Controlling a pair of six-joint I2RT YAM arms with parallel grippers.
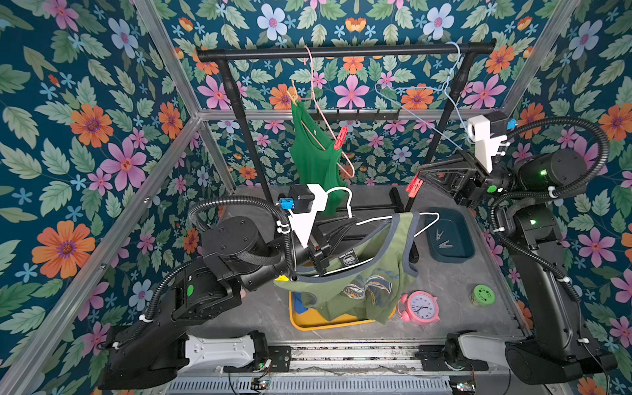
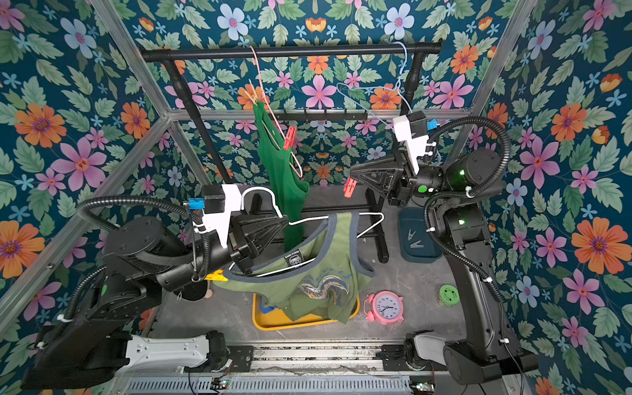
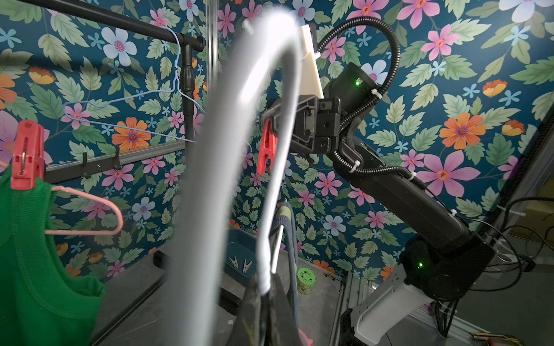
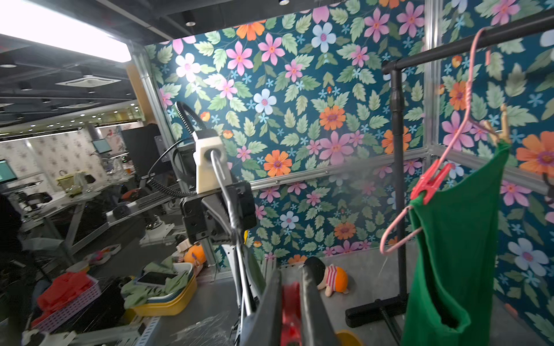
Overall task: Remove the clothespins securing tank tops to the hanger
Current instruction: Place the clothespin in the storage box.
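My left gripper (image 1: 355, 222) is shut on a white hanger (image 1: 393, 219), and the wire shows between its jaws in the left wrist view (image 3: 265, 287). An olive tank top (image 1: 369, 284) droops from that hanger, with a yellow clothespin (image 1: 281, 278) at its left shoulder. Off to the right, my right gripper (image 1: 419, 176) is shut on a red clothespin (image 1: 413, 186), held in the air clear of any cloth (image 4: 290, 305). A green tank top (image 1: 314, 154) hangs on a pink hanger with a second red clothespin (image 1: 340, 137) and a peach one (image 1: 293, 95).
A dark tray (image 1: 458, 225) at the right holds two grey clothespins (image 1: 443, 239). A yellow tray (image 1: 307, 323) with blue cloth sits under the olive top. A pink clock (image 1: 422, 306) and green jar (image 1: 483, 295) stand nearby. An empty blue hanger (image 1: 410, 89) hangs from the black rail (image 1: 342, 53).
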